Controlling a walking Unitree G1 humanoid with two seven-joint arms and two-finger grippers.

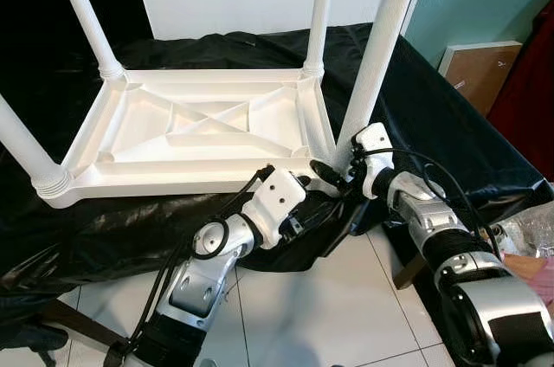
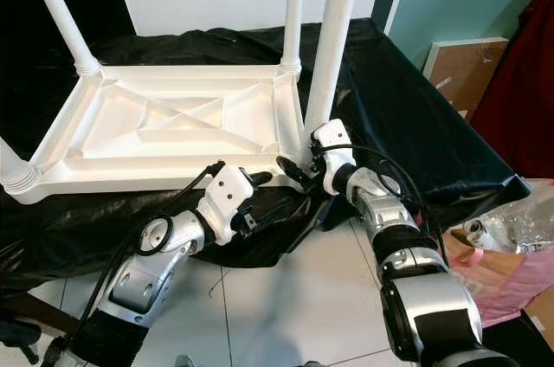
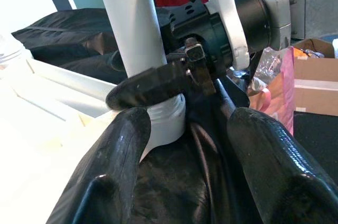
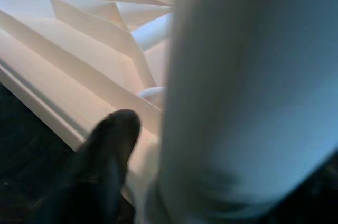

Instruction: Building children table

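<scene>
Grippers meet at the inverted tabletop's [image 1: 199, 129] five-o'clock corner: left gripper [image 1: 312, 197] hovers open and empty, probably ready to brace, while right gripper [image 1: 344, 162] is open at the base of the fourth leg [image 1: 372, 55]. Beyond, three legs stand fitted on the black-draped counter [image 1: 433, 116].
</scene>
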